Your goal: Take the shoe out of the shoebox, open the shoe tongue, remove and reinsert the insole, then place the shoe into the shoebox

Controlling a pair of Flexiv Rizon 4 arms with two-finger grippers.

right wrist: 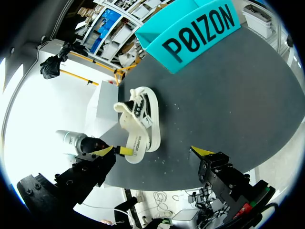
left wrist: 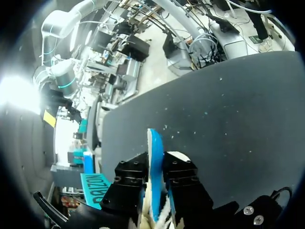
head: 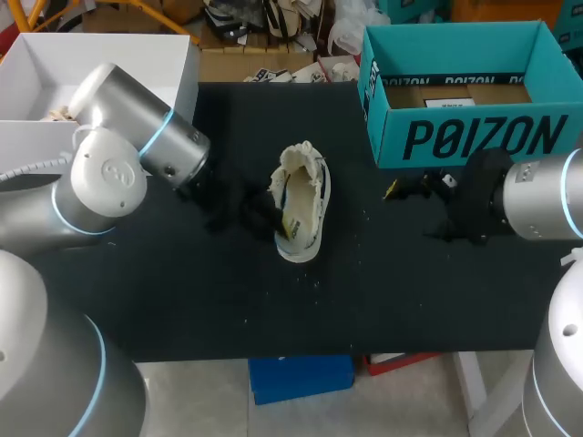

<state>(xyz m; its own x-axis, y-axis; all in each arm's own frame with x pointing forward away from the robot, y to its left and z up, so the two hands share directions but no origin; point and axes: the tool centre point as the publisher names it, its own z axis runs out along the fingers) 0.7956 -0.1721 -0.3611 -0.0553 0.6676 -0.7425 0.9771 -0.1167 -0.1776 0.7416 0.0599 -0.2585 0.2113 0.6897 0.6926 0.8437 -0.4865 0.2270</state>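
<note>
The shoe [head: 302, 202] lies on the table with the box [head: 474, 137] behind it to the right. The left arm leans in low from the shoe's left, its gripper [left wrist: 154, 191] clamped on a thin blue strip at the shoe's opening. The right gripper [right wrist: 155, 151] hangs spread open right of the shoe.

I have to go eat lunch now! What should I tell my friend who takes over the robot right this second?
Left gripper: shut on a thin blue strip at the shoe; insole or lining, I cannot tell.
Right gripper: open, holding nothing, in front of the shoebox, apart from the shoe.
Shoe: lying on the table; no shoe in the shoebox.
Done: shoe taken out; tongue looks pulled up.
Left: probably insole out and back in, then shoe into the shoebox.
</note>
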